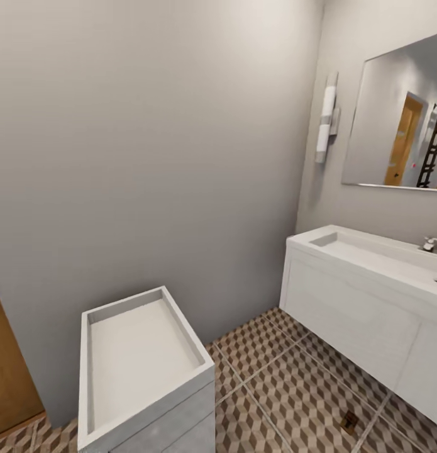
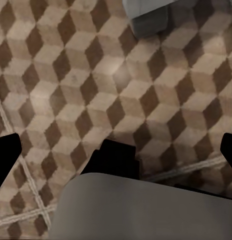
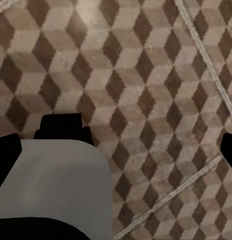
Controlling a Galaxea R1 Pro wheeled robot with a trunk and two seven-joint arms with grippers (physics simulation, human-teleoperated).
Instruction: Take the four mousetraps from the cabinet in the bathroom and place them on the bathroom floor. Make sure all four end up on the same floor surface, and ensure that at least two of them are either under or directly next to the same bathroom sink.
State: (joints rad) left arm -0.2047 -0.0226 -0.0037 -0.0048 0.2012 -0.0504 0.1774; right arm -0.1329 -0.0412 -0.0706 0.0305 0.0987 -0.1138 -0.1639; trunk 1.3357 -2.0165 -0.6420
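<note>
A white basin unit and an open-topped white cabinet stand in the bathroom.

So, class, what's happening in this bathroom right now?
Nothing is being handled yet. The head view shows a white basin unit under a mirror, an open-topped white box unit, and a strip of orange-brown wood at the left edge. Both wrist views look down on the cube-patterned floor. The fingers sit wide apart at the frame edges, empty. One mousetrap visible on the floor.
</note>
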